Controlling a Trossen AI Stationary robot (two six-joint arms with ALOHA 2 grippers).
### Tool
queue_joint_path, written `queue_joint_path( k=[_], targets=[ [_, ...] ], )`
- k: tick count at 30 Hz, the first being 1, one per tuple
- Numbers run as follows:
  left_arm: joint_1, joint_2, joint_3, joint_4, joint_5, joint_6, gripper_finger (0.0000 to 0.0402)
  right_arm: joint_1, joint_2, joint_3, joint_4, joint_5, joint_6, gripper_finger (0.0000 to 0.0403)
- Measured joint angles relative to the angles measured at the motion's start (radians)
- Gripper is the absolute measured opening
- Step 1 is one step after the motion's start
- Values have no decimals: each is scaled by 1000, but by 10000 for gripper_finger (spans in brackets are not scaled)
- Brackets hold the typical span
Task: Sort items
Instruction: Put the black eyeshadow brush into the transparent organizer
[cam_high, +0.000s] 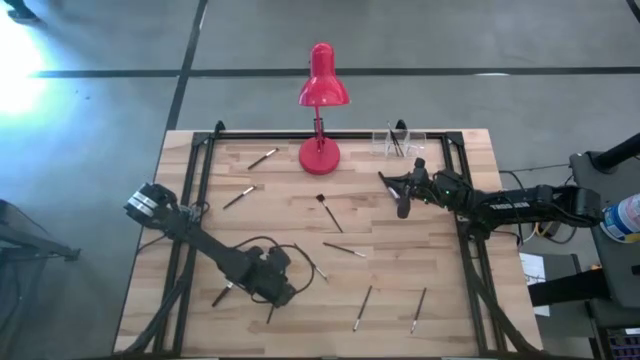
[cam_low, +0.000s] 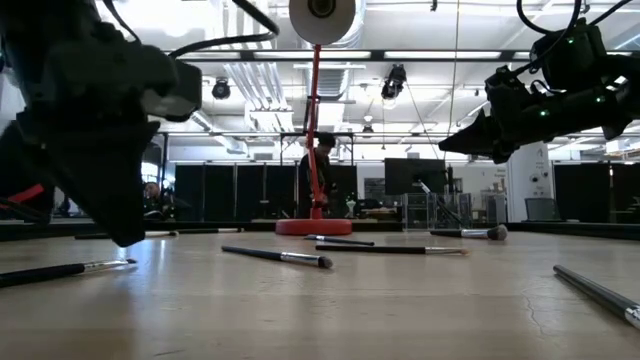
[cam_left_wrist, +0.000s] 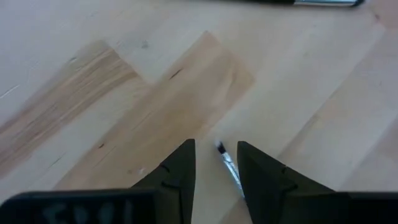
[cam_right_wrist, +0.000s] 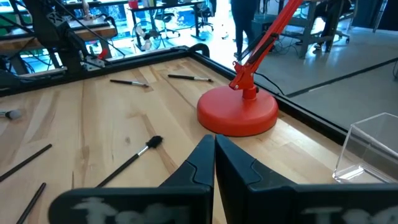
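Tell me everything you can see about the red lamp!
The red desk lamp stands upright at the far edge of the light wooden table. It has a round flat base, a thin jointed stem and a bell-shaped shade on top, all glossy red like painted metal. Nothing touches it but the table; thin brushes lie apart from it.

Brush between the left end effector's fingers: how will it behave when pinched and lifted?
The brush looks thin and straight, so probably stiff and light. Its round handle may roll on the table if nudged. The left end effector stands open astride it; a pinch near the tip might tilt it.
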Motion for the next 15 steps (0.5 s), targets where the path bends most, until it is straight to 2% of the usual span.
queue_joint_path(
  k=[3, 9, 15],
  targets=[
    [1, 0, -18, 4, -1, -23, 110, 0, 0, 0, 0, 0, 0, 8],
    [1, -3, -81, 127, 3, -39, 110, 0, 0, -2, 1, 0, 0, 8],
    [2, -5, -91, 134, 5, -45, 110, 0, 0, -3, 1, 0, 0, 8]
  ],
)
